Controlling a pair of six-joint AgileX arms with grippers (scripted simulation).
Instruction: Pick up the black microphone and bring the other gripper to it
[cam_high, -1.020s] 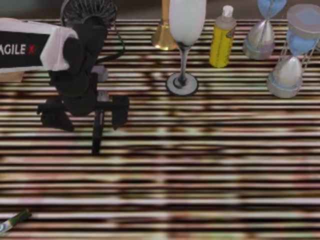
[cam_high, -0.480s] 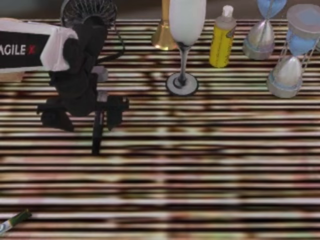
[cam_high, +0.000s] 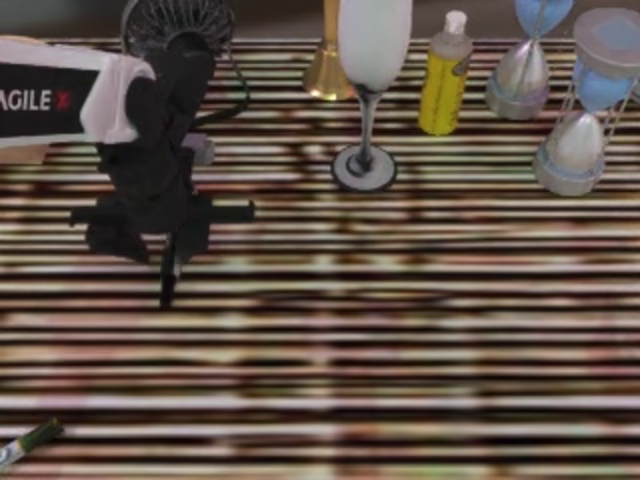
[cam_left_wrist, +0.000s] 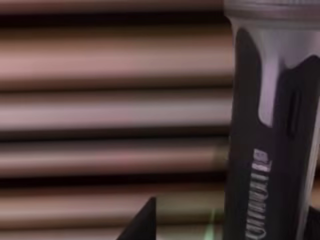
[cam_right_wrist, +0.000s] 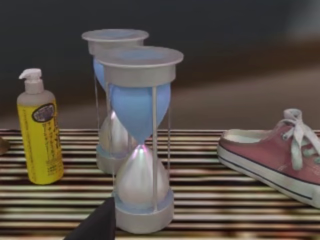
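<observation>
The black microphone (cam_high: 167, 285) shows as a slim dark handle sticking out from under my left gripper (cam_high: 160, 235) on the table's left side. In the left wrist view the microphone (cam_left_wrist: 270, 125) fills the space beside one finger, with its silver head at the far end. My left gripper (cam_left_wrist: 227, 225) straddles the handle. One finger touches it and the other fingertip (cam_left_wrist: 142, 225) stands a gap away, so the gripper is still open. My right gripper (cam_right_wrist: 145, 227) is outside the top view. It is parked near the hourglasses with one finger (cam_right_wrist: 102, 225) showing.
A black caged fan (cam_high: 178, 20) stands behind the left arm. A brass base (cam_high: 328, 70), wine glass (cam_high: 365, 165), yellow bottle (cam_high: 443, 85) and two hourglasses (cam_high: 575, 150) line the back edge. A green-tipped brush (cam_high: 30, 440) lies front left. A pink shoe (cam_right_wrist: 280, 155) sits right.
The left gripper's fingers have drawn in around the microphone. The handle's free end has shifted toward the table's left. The right arm has not moved.
</observation>
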